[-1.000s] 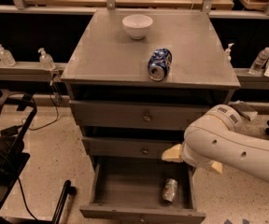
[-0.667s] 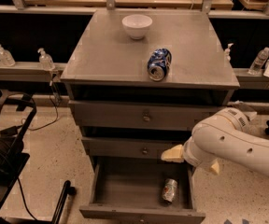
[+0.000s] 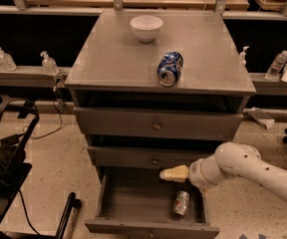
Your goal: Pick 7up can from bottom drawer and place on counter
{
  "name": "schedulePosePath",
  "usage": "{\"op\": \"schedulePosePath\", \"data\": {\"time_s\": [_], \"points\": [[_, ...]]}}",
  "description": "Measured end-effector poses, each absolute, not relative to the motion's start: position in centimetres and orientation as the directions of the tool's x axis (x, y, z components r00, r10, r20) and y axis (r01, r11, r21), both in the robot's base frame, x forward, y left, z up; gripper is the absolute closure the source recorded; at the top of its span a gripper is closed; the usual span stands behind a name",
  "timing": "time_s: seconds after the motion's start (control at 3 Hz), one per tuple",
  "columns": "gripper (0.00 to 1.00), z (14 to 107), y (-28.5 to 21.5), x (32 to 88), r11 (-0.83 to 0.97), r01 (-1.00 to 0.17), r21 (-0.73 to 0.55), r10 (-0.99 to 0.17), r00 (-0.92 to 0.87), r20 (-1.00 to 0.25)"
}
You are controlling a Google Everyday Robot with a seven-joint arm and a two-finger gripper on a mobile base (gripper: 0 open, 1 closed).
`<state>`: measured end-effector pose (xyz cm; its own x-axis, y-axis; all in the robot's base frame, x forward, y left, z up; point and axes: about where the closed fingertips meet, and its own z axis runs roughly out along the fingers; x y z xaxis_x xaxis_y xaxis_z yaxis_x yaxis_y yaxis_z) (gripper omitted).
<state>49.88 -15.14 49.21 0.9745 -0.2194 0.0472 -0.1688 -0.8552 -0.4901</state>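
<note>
The 7up can [image 3: 181, 203] lies on the floor of the open bottom drawer [image 3: 133, 203], near its right wall. My gripper [image 3: 174, 174] hangs over the back of the drawer, just below the middle drawer's front, above and slightly left of the can and not touching it. The white arm reaches in from the lower right. The counter [image 3: 113, 59] is the grey slab on top of the cabinet.
A blue-and-white soda can [image 3: 170, 68] lies on its side near the counter's front edge, and a white bowl [image 3: 146, 27] stands at its back. Two upper drawers with knobs [image 3: 156, 126] are shut. A black chair frame [image 3: 14, 148] stands at left. Bottles [image 3: 277, 63] stand on side ledges.
The arm has dropped lower and moved slightly toward the left, and the gripper has sunk a little toward the open bottom drawer. The can has not moved.
</note>
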Motion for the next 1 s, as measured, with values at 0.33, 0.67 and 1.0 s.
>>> {"op": "schedulePosePath", "data": {"time_s": [0.33, 0.67, 1.0], "points": [[0.00, 46.10, -13.98, 50.55, -0.813, -0.071, -0.578, -0.126, 0.990, 0.056], [0.00, 45.19, -13.71, 50.50, -0.813, 0.021, -0.582, -0.047, 0.994, 0.101], [0.00, 45.30, -13.71, 50.49, -0.814, 0.023, -0.580, -0.045, 0.994, 0.103]]}}
